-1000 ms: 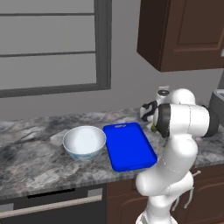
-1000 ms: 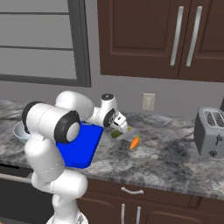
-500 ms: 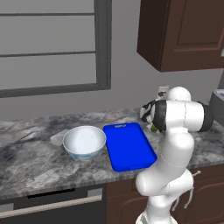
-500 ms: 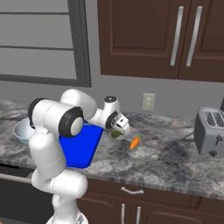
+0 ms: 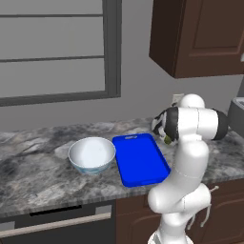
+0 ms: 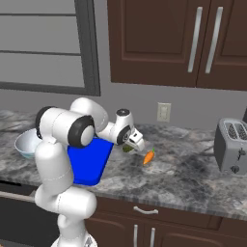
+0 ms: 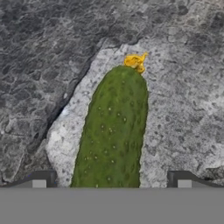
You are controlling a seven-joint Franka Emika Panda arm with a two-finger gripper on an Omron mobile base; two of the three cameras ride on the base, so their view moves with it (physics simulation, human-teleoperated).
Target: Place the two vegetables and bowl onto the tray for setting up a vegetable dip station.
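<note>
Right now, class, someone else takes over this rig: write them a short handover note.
Gripper: open, jaws either side of the cucumber, nothing held.
Cucumber lies on the counter, right of the tray.
Carrot lies on the counter further right.
Bowl stands on the counter, left of the tray.
Done: nothing on the tray.
Left: cucumber, carrot and bowl onto it.

arm point(image 6: 62, 144) bent forward, jaws wide apart
</note>
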